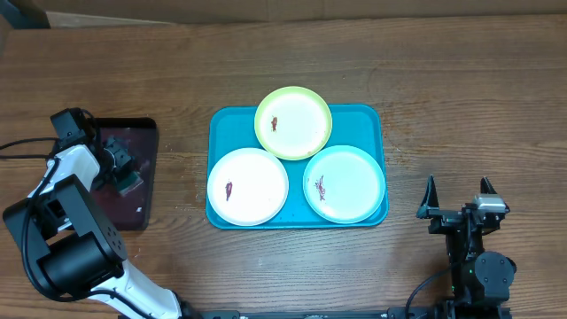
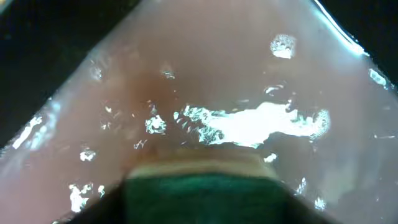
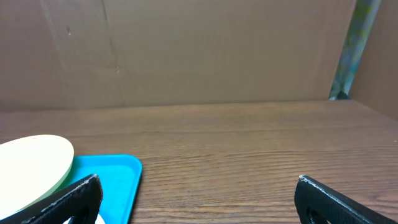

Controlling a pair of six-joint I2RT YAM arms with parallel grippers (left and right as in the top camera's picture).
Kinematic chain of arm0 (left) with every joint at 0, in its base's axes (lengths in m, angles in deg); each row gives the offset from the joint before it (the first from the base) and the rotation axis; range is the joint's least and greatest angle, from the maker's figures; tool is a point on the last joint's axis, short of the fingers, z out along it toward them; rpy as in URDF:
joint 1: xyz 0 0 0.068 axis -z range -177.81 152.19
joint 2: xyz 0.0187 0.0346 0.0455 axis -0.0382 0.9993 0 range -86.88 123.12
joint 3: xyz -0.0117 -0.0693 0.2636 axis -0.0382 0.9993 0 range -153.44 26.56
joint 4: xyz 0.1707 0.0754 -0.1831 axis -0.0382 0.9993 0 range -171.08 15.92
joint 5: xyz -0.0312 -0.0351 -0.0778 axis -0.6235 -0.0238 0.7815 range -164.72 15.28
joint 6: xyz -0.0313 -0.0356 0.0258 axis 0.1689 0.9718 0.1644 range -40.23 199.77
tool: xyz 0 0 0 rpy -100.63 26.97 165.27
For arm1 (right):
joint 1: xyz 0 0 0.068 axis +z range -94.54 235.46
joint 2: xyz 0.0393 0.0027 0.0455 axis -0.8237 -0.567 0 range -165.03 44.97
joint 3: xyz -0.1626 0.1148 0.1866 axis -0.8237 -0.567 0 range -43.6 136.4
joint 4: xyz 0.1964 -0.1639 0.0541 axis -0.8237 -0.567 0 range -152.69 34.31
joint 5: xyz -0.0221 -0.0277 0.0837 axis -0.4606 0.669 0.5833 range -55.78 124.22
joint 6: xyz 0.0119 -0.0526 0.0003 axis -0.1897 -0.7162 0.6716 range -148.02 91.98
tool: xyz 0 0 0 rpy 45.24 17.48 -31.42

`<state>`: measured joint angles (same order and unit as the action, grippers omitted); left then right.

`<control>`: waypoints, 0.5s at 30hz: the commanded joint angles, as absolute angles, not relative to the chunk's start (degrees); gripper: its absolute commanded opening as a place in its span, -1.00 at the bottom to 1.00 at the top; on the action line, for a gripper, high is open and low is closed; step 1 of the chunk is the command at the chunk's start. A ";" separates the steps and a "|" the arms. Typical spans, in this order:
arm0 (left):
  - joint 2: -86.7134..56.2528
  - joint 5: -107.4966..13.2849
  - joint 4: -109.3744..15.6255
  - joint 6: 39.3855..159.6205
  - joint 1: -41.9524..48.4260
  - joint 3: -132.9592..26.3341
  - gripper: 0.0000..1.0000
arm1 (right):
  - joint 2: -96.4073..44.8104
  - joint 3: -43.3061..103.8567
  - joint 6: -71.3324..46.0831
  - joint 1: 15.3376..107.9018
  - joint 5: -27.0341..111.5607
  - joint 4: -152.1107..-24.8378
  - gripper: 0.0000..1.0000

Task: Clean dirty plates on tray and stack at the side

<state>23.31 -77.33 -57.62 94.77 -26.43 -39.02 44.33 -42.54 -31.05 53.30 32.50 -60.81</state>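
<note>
Three small round plates (image 1: 293, 122), each with a dark red smear, lie unwiped on the large turquoise plastic tray (image 1: 374, 117). The left gripper (image 1: 122, 174) hangs over the wet dark maroon tray (image 1: 142, 133), apparently clamped on a dark green sponge (image 2: 199, 199), so this looks like the wetting step. The right gripper (image 1: 461, 199) rests apart with its fingers spread and empty. The next move calls for carrying the sponge onto a plate's smear.

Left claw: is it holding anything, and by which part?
The left gripper seemingly holds a green pad over the wet maroon tray; which part is hidden.
</note>
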 commanded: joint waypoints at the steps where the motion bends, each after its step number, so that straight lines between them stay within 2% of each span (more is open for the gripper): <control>1: 25.35 -77.38 -57.38 94.99 -26.76 -37.20 -0.92 | 44.79 -43.15 -31.07 53.63 32.59 -60.44 1.00; 4: 25.35 -77.31 -57.22 94.99 -26.76 -36.61 -0.92 | 44.79 -43.15 -31.07 53.63 32.59 -60.44 1.00; 5: 25.35 -77.25 -56.68 95.01 -26.76 -36.55 -0.64 | 44.79 -43.15 -31.09 53.63 32.59 -60.44 1.00; 6: 25.35 -77.20 -55.89 95.03 -26.76 -36.55 0.02 | 44.81 -43.15 -31.07 53.63 32.59 -60.44 1.00; 7: 25.35 -77.07 -54.99 95.03 -26.76 -36.55 1.00 | 44.81 -43.15 -31.09 53.63 32.59 -60.44 1.00; 15: 25.35 -70.34 -46.25 95.03 -26.76 -36.55 0.99 | 44.81 -43.15 -31.07 53.63 32.57 -60.44 1.00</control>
<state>22.42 -76.85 -49.49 94.38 -26.43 -39.26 44.33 -42.54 -31.03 53.30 32.53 -60.81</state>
